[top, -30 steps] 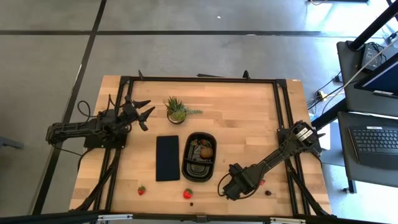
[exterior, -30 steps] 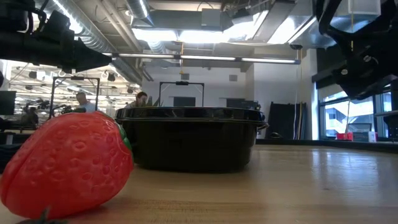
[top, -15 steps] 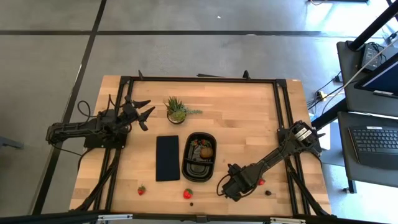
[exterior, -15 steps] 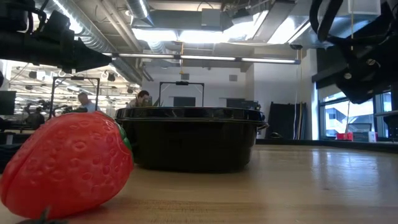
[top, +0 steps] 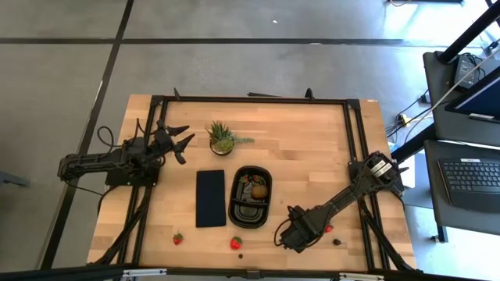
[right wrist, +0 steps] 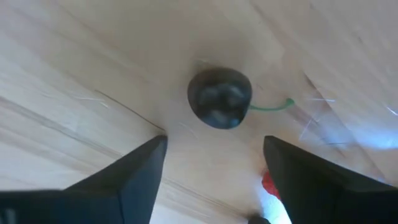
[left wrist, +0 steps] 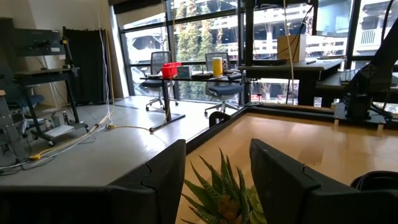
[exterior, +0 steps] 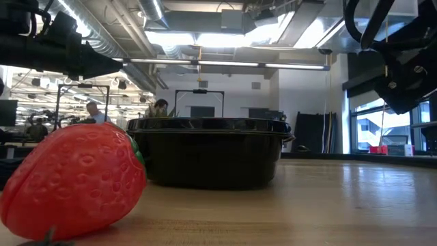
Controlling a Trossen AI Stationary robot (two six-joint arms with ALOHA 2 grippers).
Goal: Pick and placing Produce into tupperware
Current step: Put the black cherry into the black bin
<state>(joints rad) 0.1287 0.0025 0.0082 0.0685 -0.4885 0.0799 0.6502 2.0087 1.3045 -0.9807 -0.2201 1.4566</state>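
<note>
Right gripper (right wrist: 214, 180): you see its fingers apart, hovering over a dark berry (right wrist: 219, 98) on the table (right wrist: 74, 62).

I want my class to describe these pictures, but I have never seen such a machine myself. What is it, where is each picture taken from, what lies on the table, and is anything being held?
It is a robot with two dark arms at a wooden table, each ending in a two-finger gripper. One picture looks straight down, one looks level across the tabletop, and two come from cameras on the wrists.

On the table are a black tupperware already holding some fruit, a flat dark panel, a spiky potted plant, several strawberries such as one at the near edge, and small dark berries.

The left gripper waits near the plant, fingers apart, holding nothing. The right gripper is open over a dark berry on the wood and does not grip it.
</note>
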